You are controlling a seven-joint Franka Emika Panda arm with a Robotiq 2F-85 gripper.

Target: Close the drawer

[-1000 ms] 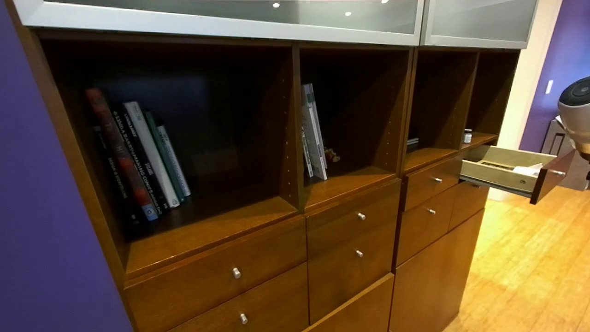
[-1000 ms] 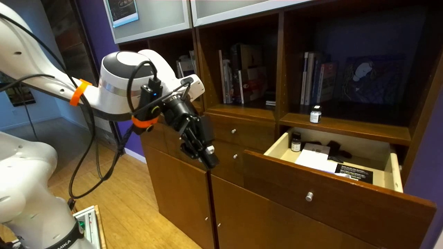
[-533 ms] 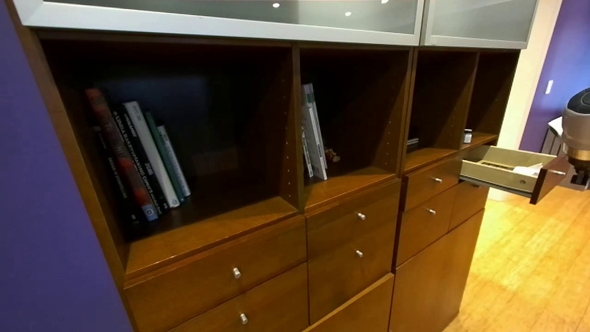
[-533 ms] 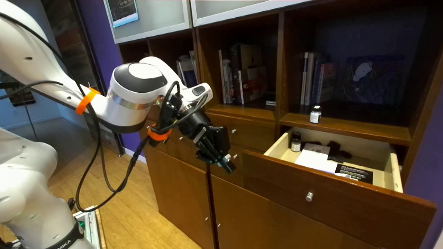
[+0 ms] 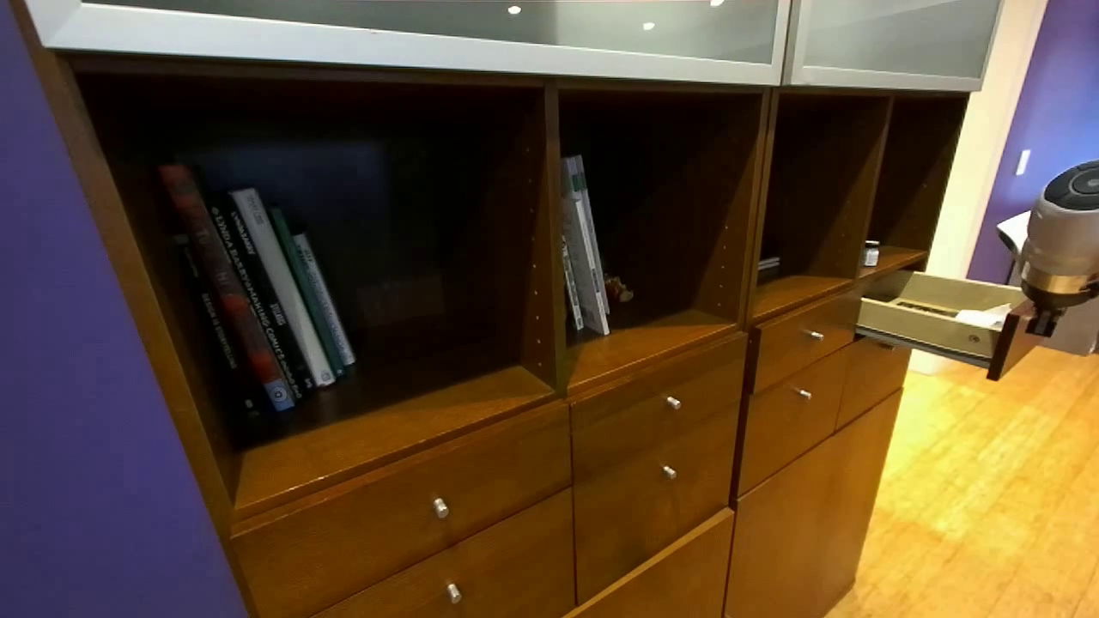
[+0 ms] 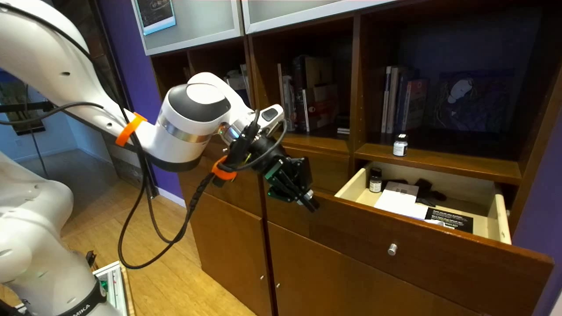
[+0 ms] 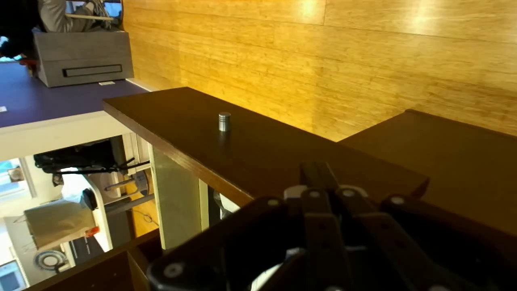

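Observation:
The drawer is pulled out of the cabinet and shows in both exterior views (image 6: 443,267) (image 5: 932,330). It has a brown front, pale inner sides and a round silver knob (image 6: 392,249). My gripper (image 6: 312,204) is in front of the drawer front near its left end in that exterior view. The fingers are shut together with nothing between them. In the wrist view the fingertips (image 7: 318,173) overlap the drawer front (image 7: 262,141), with the knob (image 7: 224,122) off to the left. I cannot tell whether they touch the wood.
A small bottle (image 6: 375,181), white papers (image 6: 397,202) and dark items lie in the drawer. A white bottle (image 6: 400,145) stands on the shelf above. Tall door panels (image 6: 351,281) are below. The cabinet's other drawers (image 5: 798,339) show beside it.
In an exterior view the gripper has moved right and slightly down, from beside the cabinet fronts to the drawer front's left end. The drawer has not visibly moved.

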